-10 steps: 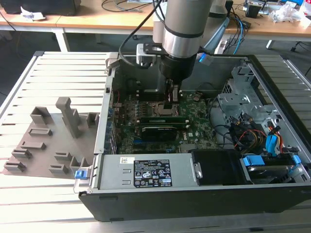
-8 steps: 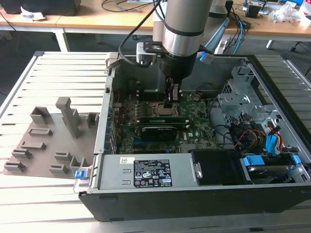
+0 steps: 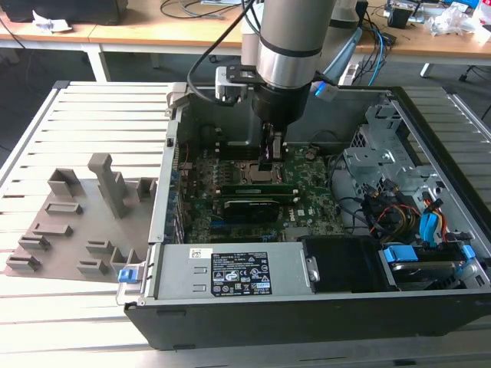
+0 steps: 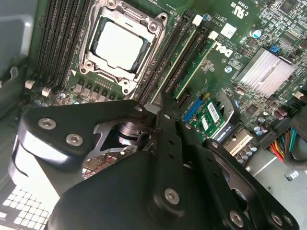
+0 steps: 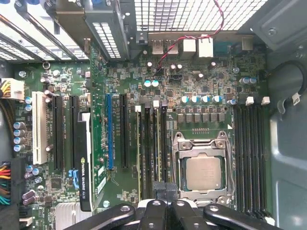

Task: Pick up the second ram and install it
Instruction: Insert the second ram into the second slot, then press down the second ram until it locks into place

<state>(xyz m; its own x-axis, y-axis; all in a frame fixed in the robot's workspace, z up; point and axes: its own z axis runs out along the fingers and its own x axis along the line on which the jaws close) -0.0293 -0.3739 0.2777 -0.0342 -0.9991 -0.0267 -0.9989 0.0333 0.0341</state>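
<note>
While lowered over the memory slots (image 5: 152, 148) beside the processor socket (image 5: 201, 165), seating the second ram (image 4: 189, 72), claw (image 5: 165, 191) apparently clenched on nothing; calling for straight downward pressure

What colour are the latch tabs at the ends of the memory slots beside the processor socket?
White. The latch tabs show best in the first wrist view, at the ends of the black memory slots.
</note>
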